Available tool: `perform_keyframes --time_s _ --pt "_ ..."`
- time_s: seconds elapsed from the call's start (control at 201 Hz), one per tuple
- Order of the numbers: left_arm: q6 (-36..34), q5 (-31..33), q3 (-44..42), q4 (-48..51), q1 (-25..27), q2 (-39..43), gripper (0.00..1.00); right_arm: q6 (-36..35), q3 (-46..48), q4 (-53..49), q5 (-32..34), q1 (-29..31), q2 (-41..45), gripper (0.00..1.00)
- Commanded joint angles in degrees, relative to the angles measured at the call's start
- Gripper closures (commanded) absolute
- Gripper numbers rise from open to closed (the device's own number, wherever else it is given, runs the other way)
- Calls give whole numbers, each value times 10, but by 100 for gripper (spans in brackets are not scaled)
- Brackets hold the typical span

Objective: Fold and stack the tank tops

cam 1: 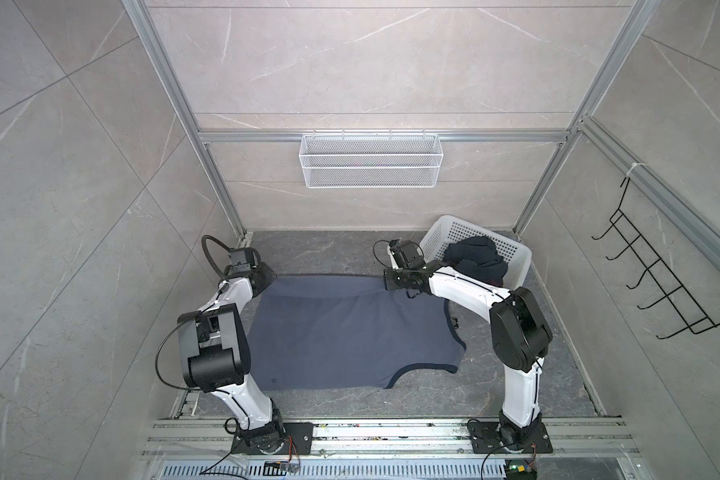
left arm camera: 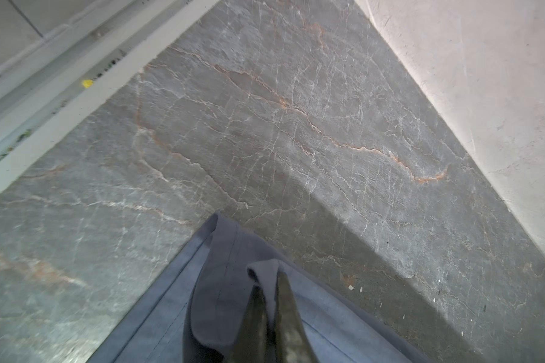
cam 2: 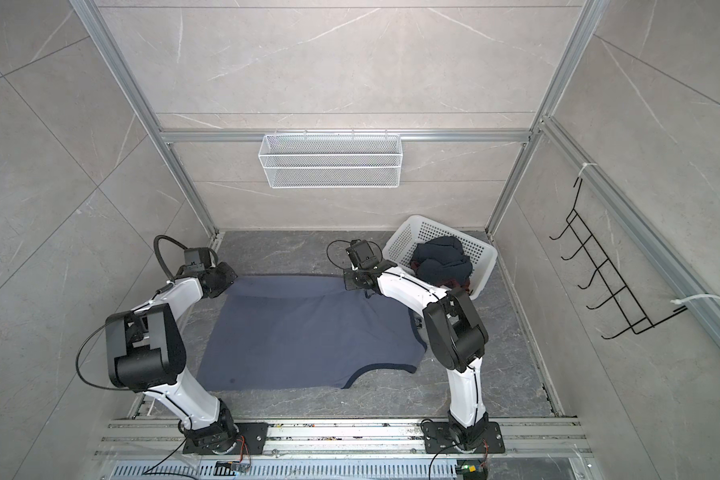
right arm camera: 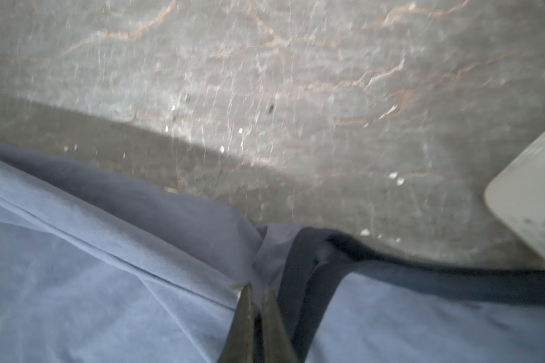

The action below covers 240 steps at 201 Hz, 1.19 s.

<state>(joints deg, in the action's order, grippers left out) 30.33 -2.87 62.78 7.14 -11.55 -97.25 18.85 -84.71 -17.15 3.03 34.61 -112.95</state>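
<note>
Top views: your slate-blue cloth tank top (cam 1: 341, 332) lies spread mid-table, long axis left-right, hem left, neckline right. Clamped: left gripper (left arm camera: 269, 281) on its far hem corner, right gripper (right arm camera: 258, 287) on the far underarm. Crumpled dark navy top (cam 1: 474, 259) sits in the white perforated plastic basket (cam 1: 445, 232), far right. Dark veined stone tabletop (cam 1: 495, 382), pale tiled walls (cam 1: 350, 62).
</note>
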Motion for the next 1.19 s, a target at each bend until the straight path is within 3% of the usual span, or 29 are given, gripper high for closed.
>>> perform_keyframes --time_s 0.0,0.299,0.368,0.413,0.568,0.657,0.742,0.941,1.19 --pt "12 28 -34 -57 -5 38 97 19 51 41 10 14 45 100" --pt "48 78 -149 -85 -6 98 94 62 160 77 35 51 87 98" --pt "64 86 -173 -79 -5 117 92 74 178 81 40 55 96 94" --pt "72 89 -190 -75 -6 131 90 84 191 86 39 57 105 86" --pt "120 149 -234 -17 -6 192 53 114 233 96 32 64 143 53" --pt "151 206 -242 40 -7 245 39 133 237 77 45 64 163 47" --pt "152 210 -231 55 -8 274 30 153 227 59 39 54 167 46" --pt "132 142 -105 166 -8 172 30 188 182 36 -5 43 121 49" --pt "128 101 -88 184 -8 87 41 213 160 11 -21 44 74 55"
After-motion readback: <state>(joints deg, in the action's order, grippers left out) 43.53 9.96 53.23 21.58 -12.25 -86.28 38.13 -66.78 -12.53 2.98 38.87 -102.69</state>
